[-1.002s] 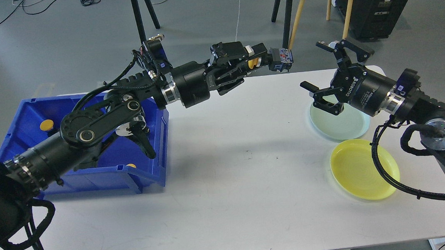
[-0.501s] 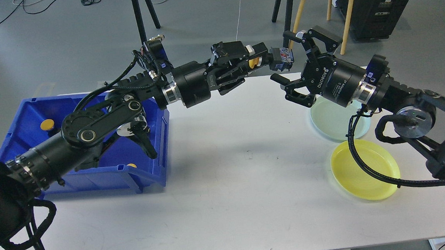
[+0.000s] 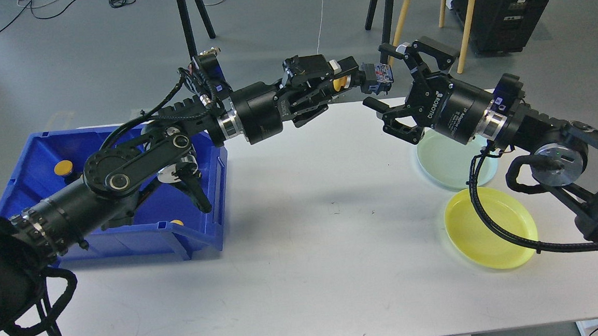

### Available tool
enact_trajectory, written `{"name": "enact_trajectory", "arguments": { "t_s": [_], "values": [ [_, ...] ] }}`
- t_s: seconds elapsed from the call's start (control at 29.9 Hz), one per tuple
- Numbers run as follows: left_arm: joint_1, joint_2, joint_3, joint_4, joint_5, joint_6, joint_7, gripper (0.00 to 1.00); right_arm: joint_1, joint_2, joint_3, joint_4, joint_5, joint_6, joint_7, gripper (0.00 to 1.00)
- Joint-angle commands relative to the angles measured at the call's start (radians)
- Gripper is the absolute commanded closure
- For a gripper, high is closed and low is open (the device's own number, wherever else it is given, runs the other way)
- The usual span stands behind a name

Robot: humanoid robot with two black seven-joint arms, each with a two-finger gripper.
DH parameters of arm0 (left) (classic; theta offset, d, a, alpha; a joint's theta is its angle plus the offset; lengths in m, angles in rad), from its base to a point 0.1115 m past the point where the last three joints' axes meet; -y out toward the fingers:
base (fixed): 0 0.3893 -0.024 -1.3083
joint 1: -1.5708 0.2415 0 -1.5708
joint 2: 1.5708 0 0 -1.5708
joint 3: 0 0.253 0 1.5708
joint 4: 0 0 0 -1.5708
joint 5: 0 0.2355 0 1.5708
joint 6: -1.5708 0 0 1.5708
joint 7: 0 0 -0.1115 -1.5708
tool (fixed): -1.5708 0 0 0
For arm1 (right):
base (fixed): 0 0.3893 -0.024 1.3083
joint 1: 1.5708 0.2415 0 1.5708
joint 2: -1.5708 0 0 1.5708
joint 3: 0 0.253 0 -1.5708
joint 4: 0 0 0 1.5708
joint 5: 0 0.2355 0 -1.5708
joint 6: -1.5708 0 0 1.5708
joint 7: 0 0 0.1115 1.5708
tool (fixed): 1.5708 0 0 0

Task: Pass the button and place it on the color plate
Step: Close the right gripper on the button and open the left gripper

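A button (image 3: 376, 75) with a yellow cap and a black and blue body is held in the air above the table's far edge. My left gripper (image 3: 343, 82) is shut on its yellow-cap end. My right gripper (image 3: 376, 76) is open, with one finger above and one below the button's blue end; I cannot tell whether they touch it. A pale green plate (image 3: 447, 166) and a yellow plate (image 3: 489, 229) lie on the white table at the right, below my right arm.
A blue bin (image 3: 33, 158) stands at the table's left, under my left arm, with yellow buttons (image 3: 64, 167) in it. Tripod legs and wooden poles stand beyond the far edge. The right arm's cable hangs over the yellow plate.
My right gripper has swung up and left from above the green plate to the button's blue end, staying open. My left gripper has held the button almost still.
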Motion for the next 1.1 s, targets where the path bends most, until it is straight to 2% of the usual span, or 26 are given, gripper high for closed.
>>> {"name": "enact_trajectory", "arguments": {
  "t_s": [0.0,0.6,0.73,0.8,0.93,1.0,1.07],
  "values": [
    [0.0,0.0,0.0,0.001,0.0,0.0,0.0,0.91,0.001,0.0,0.0,0.003,0.0,0.0,0.001,0.1],
    [0.0,-0.006,-0.015,0.028,-0.038,0.0,0.0,0.91,0.036,-0.012,-0.035,0.014,-0.002,0.0,-0.001,0.1],
    [0.0,-0.006,-0.015,0.028,-0.037,0.0,0.0,0.91,0.064,-0.006,-0.038,0.006,-0.006,0.0,-0.001,0.15],
    [0.0,-0.006,-0.015,0.028,-0.038,0.0,0.0,0.91,0.068,-0.005,-0.043,0.006,-0.009,0.0,-0.001,0.23],
    [0.0,-0.006,-0.015,0.03,-0.038,0.0,0.0,0.91,0.085,-0.003,-0.084,0.006,-0.009,0.0,0.001,0.46],
    [0.0,-0.006,-0.015,0.03,-0.038,0.0,0.0,0.91,0.087,-0.003,-0.087,0.006,-0.014,0.0,-0.001,0.62],
    [0.0,-0.006,-0.015,0.03,-0.038,0.0,0.0,0.91,0.088,0.0,-0.087,0.003,-0.014,0.0,-0.001,0.85]
  ]
}}
